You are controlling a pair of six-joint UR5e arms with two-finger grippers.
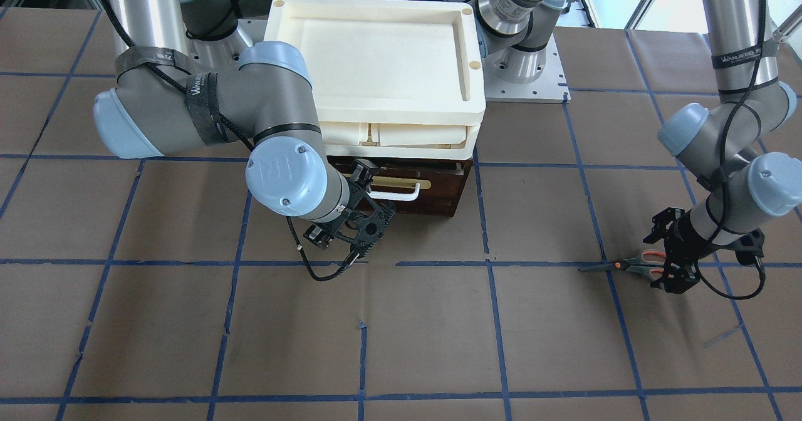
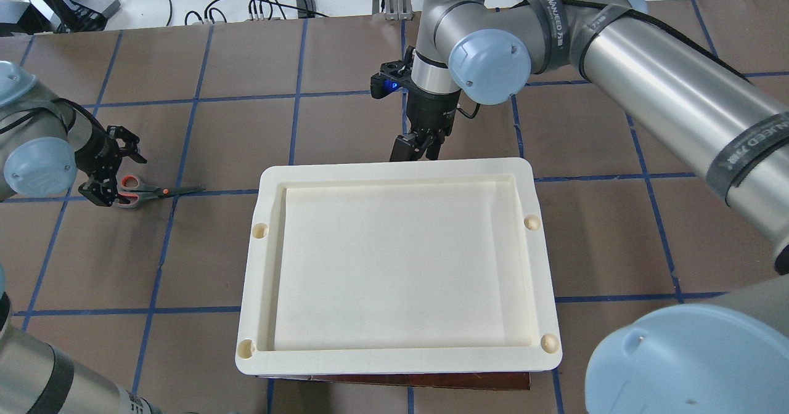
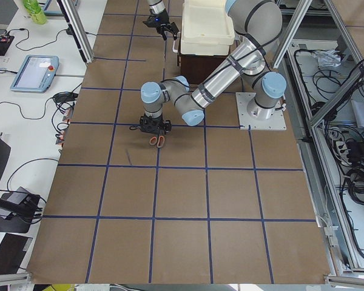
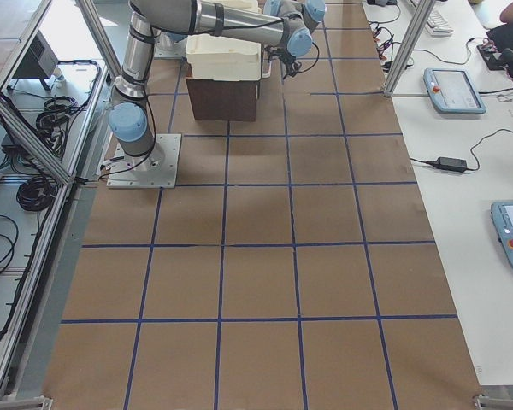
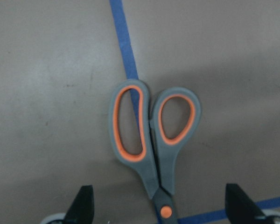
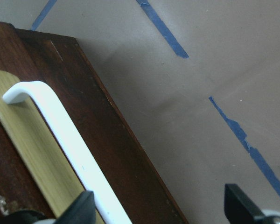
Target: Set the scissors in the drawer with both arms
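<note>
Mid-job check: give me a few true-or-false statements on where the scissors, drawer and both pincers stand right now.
The scissors lie on the table, blades shut. True.
The left pincer is shut on the scissors. False: it is open, fingers either side of the handles.
The drawer is pulled out. False: it looks shut, no interior showing.
The right pincer is open beside the white handle. True.

Scissors (image 5: 152, 158): matt grey rubbery handles, orange lining. Drawer (image 6: 113, 140): glossy dark wood, smooth white handle (image 6: 65, 135).
</note>
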